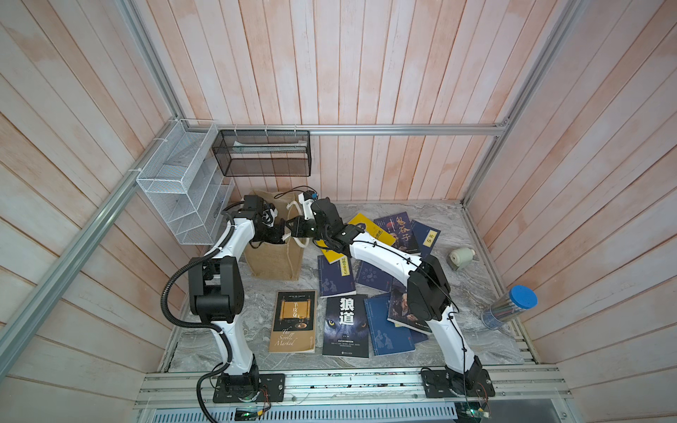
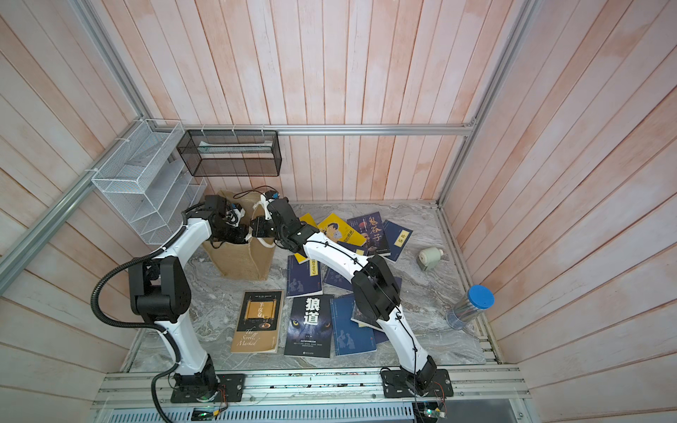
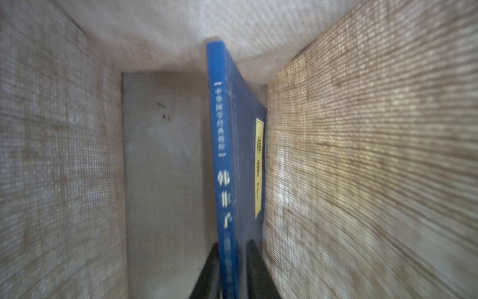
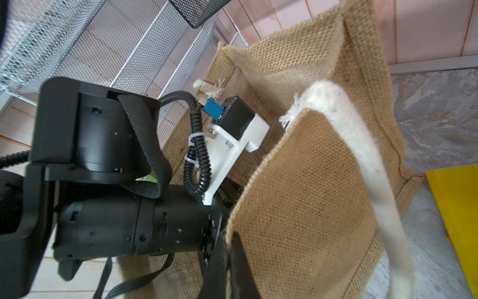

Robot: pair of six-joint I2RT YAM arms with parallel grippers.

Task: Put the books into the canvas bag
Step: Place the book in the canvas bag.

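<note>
The tan canvas bag [image 1: 273,262] [image 2: 241,262] stands upright at the back left of the marble table. My left gripper [image 3: 232,244] reaches down inside the bag. A navy book [image 3: 225,129] with a yellow title label stands between its fingers, against the bag's inner wall [image 3: 362,155]. The jaws sit slightly apart around it. My right gripper [image 4: 229,246] [image 1: 289,227] is shut on the bag's upper rim [image 4: 297,194], beside a white rope handle [image 4: 362,168]. Several books lie loose on the table, among them a tan one [image 1: 293,322], a black wolf-eye one [image 1: 346,326] and a yellow one [image 1: 370,227].
A white wire basket [image 1: 183,183] and a black mesh basket [image 1: 263,154] hang on the frame behind the bag. At the right of the table stand a clear tube with a blue lid [image 1: 513,307] and a small grey device [image 1: 461,256].
</note>
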